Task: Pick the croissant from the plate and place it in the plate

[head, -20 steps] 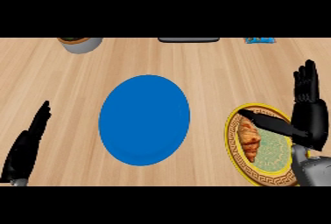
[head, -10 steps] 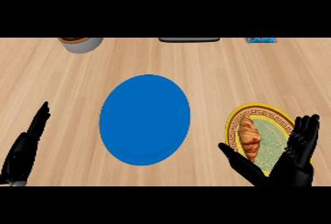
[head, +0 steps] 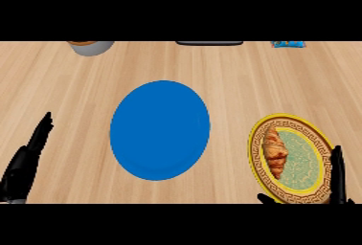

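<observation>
A golden-brown croissant [head: 275,153] lies on the left half of a yellow-rimmed patterned plate [head: 311,139] at the right. A plain blue plate [head: 160,129] sits in the middle of the wooden counter. My right hand [head: 338,179] shows only at the lower right edge, fingers straight and pointing up, just right of and below the croissant's plate, holding nothing. At the lower left my left hand [head: 28,160] rests open, fingers up, well apart from the blue plate.
At the far edge stand a grey bowl-like vessel [head: 90,47], a dark flat object [head: 209,43] and a blue packet [head: 289,44]. Bare wood lies between the two plates and round the blue one.
My right hand has drawn back toward the lower edge, off the patterned plate, uncovering the croissant. The left hand, both plates and the croissant stay where they were.
</observation>
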### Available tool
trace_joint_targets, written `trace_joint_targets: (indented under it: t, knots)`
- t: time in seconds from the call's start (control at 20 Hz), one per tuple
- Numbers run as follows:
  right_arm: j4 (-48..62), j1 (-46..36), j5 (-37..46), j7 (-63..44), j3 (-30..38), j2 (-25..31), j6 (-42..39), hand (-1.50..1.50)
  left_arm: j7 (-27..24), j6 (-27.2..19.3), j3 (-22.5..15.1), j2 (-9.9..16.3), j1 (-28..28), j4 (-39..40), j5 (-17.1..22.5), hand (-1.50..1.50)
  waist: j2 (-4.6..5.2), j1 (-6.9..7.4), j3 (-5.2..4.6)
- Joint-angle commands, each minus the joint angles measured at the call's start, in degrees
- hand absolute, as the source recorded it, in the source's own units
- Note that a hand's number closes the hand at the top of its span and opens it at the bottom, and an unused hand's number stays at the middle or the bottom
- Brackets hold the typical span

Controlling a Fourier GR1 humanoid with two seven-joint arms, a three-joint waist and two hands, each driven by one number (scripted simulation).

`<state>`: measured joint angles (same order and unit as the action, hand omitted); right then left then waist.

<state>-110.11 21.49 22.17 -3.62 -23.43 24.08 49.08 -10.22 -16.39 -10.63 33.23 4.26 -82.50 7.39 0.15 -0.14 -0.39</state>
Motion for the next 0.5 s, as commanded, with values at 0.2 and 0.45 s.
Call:
trace_joint_targets:
  t: [0.2,0.45]
  knots:
    - [-6.67,-4.64,12.97,-32.9,3.82,6.54,-15.4,-1.5,0.41,1.48,0.59,-0.3,-2.35,0.9,-0.27,0.0,0.21,0.78,0.02]
    - [-5.43,-14.85,14.0,-47.53,2.65,6.39,-28.91,-1.5,1.16,2.14,0.77,-0.68,-1.06,-0.63,-0.32,0.0,0.03,1.48,0.24]
